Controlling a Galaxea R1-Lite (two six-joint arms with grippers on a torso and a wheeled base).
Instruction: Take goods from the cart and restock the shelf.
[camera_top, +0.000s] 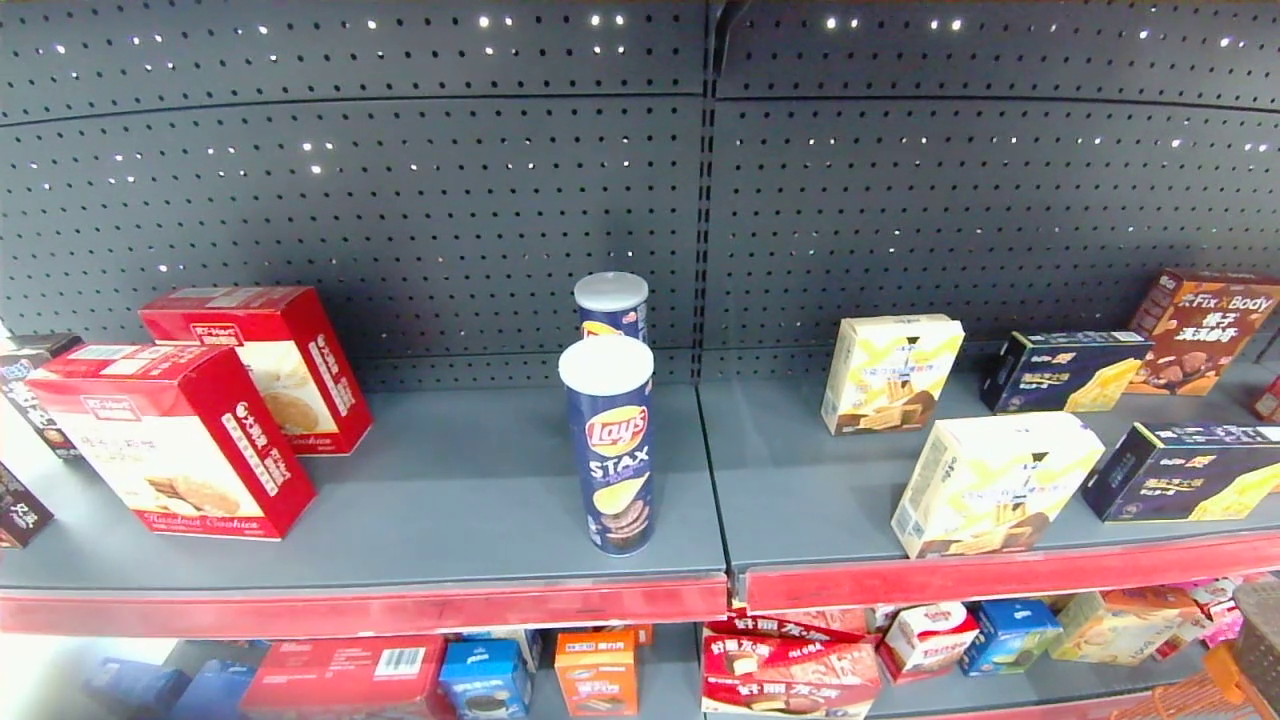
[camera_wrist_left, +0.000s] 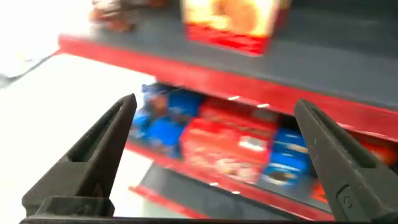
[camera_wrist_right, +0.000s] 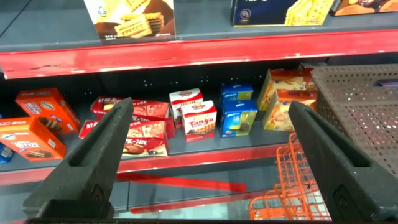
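Two dark blue chip cans stand in the middle of the grey shelf (camera_top: 470, 520), one (camera_top: 608, 445) near the front edge and one (camera_top: 612, 305) behind it. Red cookie boxes (camera_top: 175, 450) stand to their left, yellow and dark blue boxes (camera_top: 995, 480) to their right. My left gripper (camera_wrist_left: 214, 146) is open and empty, facing the lower shelf's blue and red packs (camera_wrist_left: 224, 146). My right gripper (camera_wrist_right: 211, 149) is open and empty too, in front of the lower shelf's small boxes (camera_wrist_right: 200, 117). An orange cart (camera_wrist_right: 292, 186) with a grey basket (camera_wrist_right: 360, 99) stands beside it.
The shelf's red front rail (camera_top: 640, 590) runs across the head view. Bare shelf room lies between the cans and the boxes on either side. A perforated back panel (camera_top: 450, 200) closes the shelf behind. The cart's corner (camera_top: 1235, 670) shows at the lower right.
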